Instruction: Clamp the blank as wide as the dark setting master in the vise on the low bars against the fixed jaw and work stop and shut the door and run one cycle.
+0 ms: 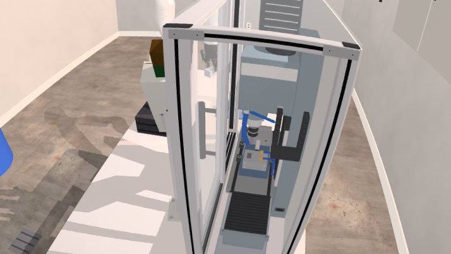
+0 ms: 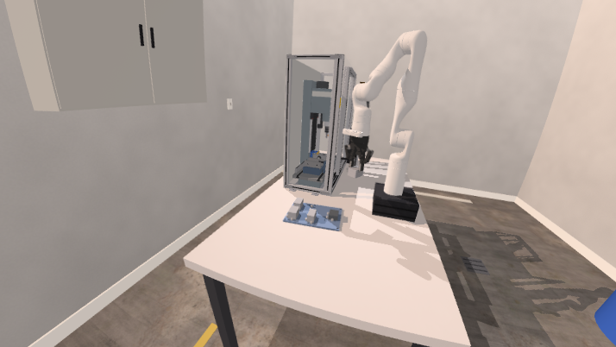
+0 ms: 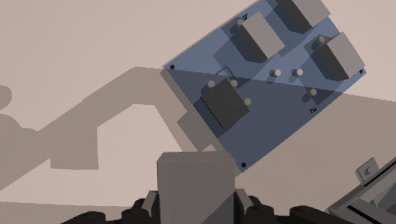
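Note:
My gripper is shut on a plain grey metal blank and holds it in the air beside the guard's open door side; the gripper with the blank under it also shows in the exterior view. Seen through the guard panels, the blank hangs outside the guard. The blue plate on the table carries the dark setting master and three lighter blanks. One pin-marked spot on the plate is empty. The vise sits inside the guard.
The control column, with a brown and green top, stands beside the guard. The door handle shows through the panel. The arm's black base stands on the table next to the guard. A corner of the machine shows in the wrist view.

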Action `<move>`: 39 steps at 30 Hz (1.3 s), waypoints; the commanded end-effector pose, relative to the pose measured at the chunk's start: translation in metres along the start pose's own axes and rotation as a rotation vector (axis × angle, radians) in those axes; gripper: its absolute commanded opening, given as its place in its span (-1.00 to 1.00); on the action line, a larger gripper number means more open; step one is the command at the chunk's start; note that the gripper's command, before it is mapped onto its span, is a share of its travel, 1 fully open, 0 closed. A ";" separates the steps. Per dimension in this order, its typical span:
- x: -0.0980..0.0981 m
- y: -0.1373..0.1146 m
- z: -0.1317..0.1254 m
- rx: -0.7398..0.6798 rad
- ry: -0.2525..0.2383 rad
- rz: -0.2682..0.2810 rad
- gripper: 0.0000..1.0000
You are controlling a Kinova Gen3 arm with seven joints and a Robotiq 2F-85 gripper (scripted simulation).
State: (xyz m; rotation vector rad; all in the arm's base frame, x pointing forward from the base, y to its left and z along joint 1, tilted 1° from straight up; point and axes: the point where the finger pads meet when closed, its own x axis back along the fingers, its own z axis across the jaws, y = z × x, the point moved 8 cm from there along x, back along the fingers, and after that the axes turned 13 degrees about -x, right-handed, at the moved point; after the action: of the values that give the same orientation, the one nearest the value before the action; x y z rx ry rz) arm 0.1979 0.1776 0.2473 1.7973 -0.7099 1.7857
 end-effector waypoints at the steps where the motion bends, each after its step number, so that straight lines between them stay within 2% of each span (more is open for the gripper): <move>1: 0.000 0.000 -0.001 -0.080 0.010 0.003 -0.80; 11: 0.000 0.000 -0.001 -0.080 0.010 0.003 -0.80; 16: 0.000 0.000 -0.001 -0.219 0.009 0.004 -0.80; 28: 0.000 0.000 -0.001 -0.219 0.009 0.004 -0.80; 33: 0.000 0.000 -0.001 -0.449 0.009 0.005 -0.80; 39: 0.000 0.000 -0.001 -0.449 0.009 0.005 -0.80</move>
State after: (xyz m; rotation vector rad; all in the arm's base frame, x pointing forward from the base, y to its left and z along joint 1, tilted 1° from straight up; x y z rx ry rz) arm 0.1973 0.1781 0.2473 1.4858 -1.0162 1.4851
